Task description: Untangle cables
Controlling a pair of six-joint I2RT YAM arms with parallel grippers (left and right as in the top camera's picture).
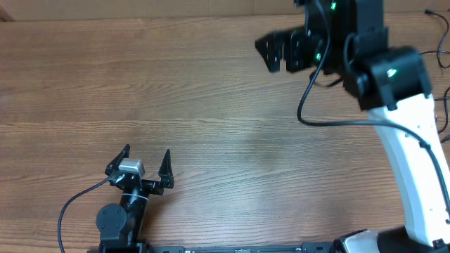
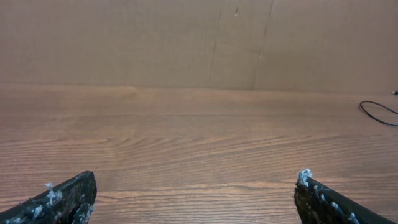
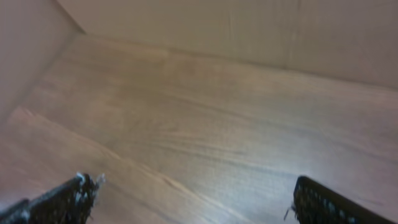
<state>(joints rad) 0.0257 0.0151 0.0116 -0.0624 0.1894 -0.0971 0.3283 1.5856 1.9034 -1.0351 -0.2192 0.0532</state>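
Note:
Only a small part of the cables shows. In the left wrist view a thin black cable [image 2: 375,114] curves in from the right edge and lies on the wood far ahead. In the overhead view thin black cords [image 1: 444,112] run along the right edge, mostly behind the right arm. My left gripper [image 1: 146,156] [image 2: 196,180] stands open low over the near left of the table with nothing between its fingers. My right gripper [image 1: 268,53] [image 3: 193,183] is open and empty too, held above the far right of the table. Any knot is out of view.
The wooden table [image 1: 211,105] is backed by a brown cardboard wall [image 2: 186,37]. The right arm's white link [image 1: 415,161] and its thicker black cable [image 1: 309,98] hang over the right side. The right wrist view is blurred.

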